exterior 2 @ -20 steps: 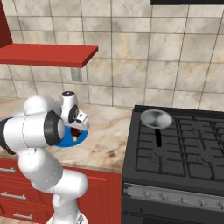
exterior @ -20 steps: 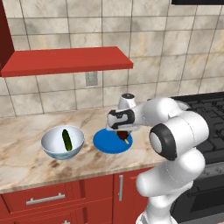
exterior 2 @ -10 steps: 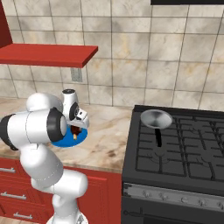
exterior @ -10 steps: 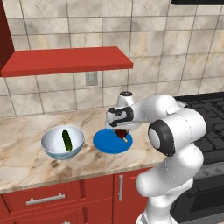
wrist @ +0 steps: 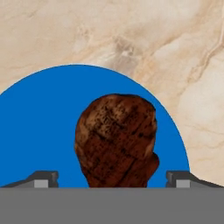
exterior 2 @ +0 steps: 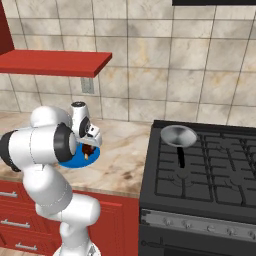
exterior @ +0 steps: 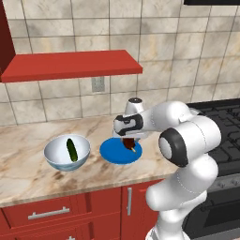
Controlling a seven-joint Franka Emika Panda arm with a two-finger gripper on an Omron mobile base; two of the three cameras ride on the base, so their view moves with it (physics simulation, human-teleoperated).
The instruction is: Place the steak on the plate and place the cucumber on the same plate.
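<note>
Half done, we judge: steak [wrist: 116, 142] lies on the plate [wrist: 43, 131] between our spread fingers [wrist: 41, 178]; cucumber [exterior: 71, 149] waits in the bowl [exterior: 56, 161].

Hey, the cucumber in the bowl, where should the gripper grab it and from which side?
Probably from straight above, jaws closing across the middle of the cucumber. It lies lengthwise inside the bowl, leaning on the curved wall, so the rim blocks any sideways approach. Gripping across its narrow width at mid-length should keep it balanced.

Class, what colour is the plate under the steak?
Bright plain blue; the plate shows best in the hand view.
</note>
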